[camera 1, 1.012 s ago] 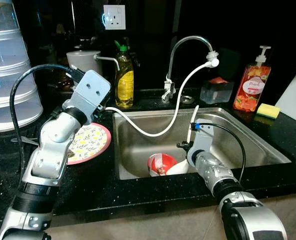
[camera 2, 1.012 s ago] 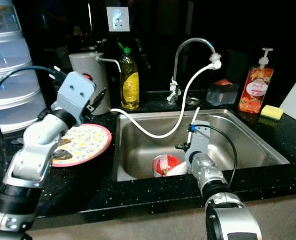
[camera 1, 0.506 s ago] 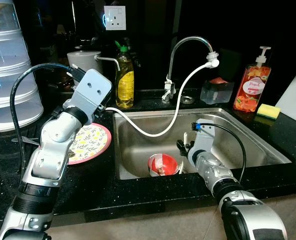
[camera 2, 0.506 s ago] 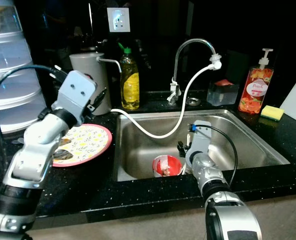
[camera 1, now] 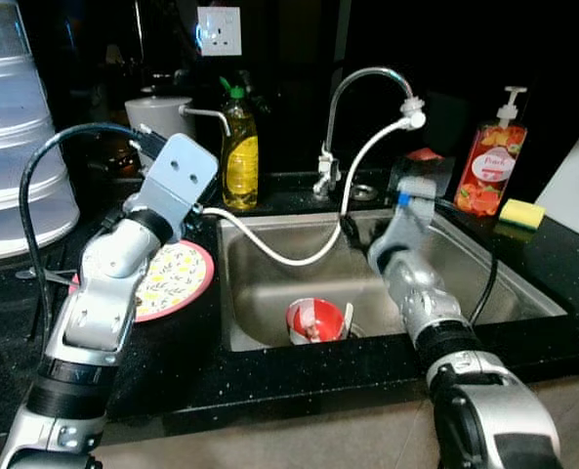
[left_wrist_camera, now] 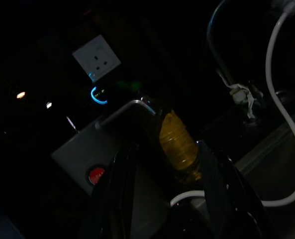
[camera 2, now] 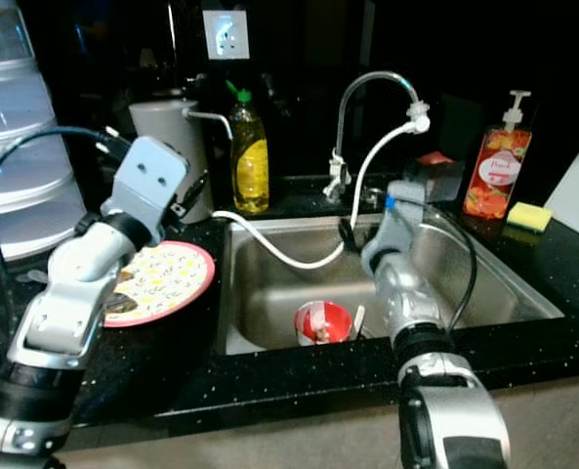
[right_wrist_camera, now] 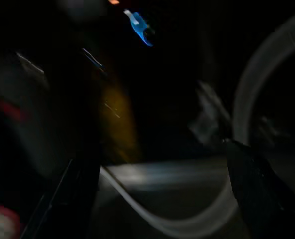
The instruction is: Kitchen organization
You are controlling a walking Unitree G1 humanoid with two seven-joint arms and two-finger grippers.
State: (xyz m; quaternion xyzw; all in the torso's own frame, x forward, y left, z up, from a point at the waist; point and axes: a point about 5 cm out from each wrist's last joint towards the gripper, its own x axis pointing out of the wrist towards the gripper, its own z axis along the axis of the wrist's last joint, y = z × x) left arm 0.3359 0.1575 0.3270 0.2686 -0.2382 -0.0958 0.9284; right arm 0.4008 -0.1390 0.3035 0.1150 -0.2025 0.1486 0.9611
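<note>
Right gripper [camera 1: 351, 231] now lifted clear of the red cup [camera 1: 313, 319] in the sink [camera 1: 523, 293], fingers spread, left gripper [left_wrist_camera: 162, 189] unchanged, open over the worktop's plate [camera 1: 177, 283]

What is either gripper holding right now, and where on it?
Nothing. The right gripper is open over the sink; the left gripper is open above the floral plate.
</note>
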